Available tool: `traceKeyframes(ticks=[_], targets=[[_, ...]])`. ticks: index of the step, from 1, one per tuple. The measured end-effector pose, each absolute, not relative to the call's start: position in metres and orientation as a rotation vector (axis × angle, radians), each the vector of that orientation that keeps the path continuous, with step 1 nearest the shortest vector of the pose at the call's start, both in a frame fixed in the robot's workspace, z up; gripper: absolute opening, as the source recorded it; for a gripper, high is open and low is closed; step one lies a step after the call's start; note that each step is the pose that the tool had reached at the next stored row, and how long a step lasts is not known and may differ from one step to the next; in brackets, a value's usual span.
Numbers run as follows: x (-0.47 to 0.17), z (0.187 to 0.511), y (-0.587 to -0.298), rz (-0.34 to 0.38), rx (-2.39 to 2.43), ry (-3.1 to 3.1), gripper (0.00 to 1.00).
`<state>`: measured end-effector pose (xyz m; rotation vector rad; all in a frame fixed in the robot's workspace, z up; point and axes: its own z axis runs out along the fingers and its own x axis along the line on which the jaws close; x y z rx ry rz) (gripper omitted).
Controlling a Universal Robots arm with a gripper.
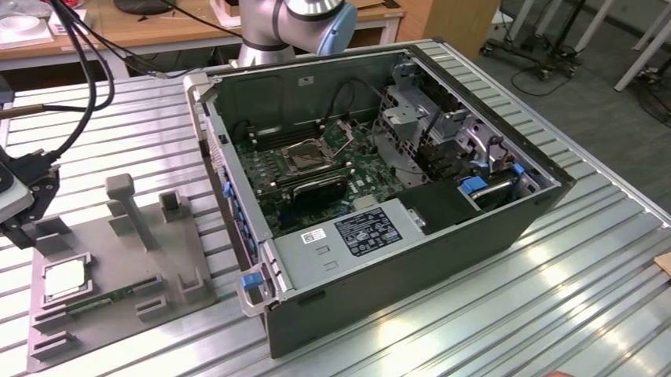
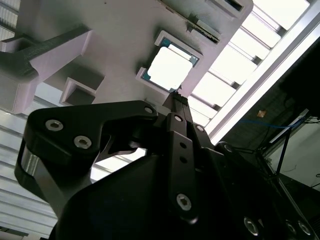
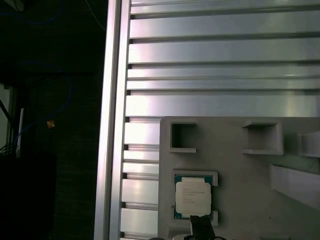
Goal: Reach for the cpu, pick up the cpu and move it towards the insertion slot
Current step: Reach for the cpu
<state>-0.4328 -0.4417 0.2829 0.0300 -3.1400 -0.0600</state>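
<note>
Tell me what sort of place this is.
Probably a robotics lab or workshop for computer assembly: an open computer case sits on a slatted metal table, a grey fixture beside it holds the cpu, and wooden benches stand behind.

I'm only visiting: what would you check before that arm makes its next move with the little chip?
1. The cpu lies flat in its recess on the grey fixture: ok.
2. The gripper is close over the cpu's edge: ok.
3. Gripper touching the cpu: cannot tell.
4. Cpu lifted out of its recess: not ok.
5. The insertion slot in the open computer case is uncovered: ok.
</note>
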Motion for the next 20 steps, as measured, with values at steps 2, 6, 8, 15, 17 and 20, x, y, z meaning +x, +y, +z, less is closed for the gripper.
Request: traceKeyframes(ticks=[2, 6, 8, 15, 17, 20], targets=[[-0.433, 0.283, -0.442, -0.06, 0.03, -3.14, 0.11], [-0.433, 0.282, -0.442, -0.06, 0.03, -3.14, 0.11], [-0.433, 0.281, -0.442, -0.06, 0.03, -3.14, 0.11], [-0.433, 0.275, -0.442, -0.06, 0.03, -3.14, 0.11], [-0.433, 0.272, -0.442, -0.06, 0.03, -3.14, 0.11], [-0.433, 0.268, -0.442, -0.06, 0.03, -3.14, 0.11]])
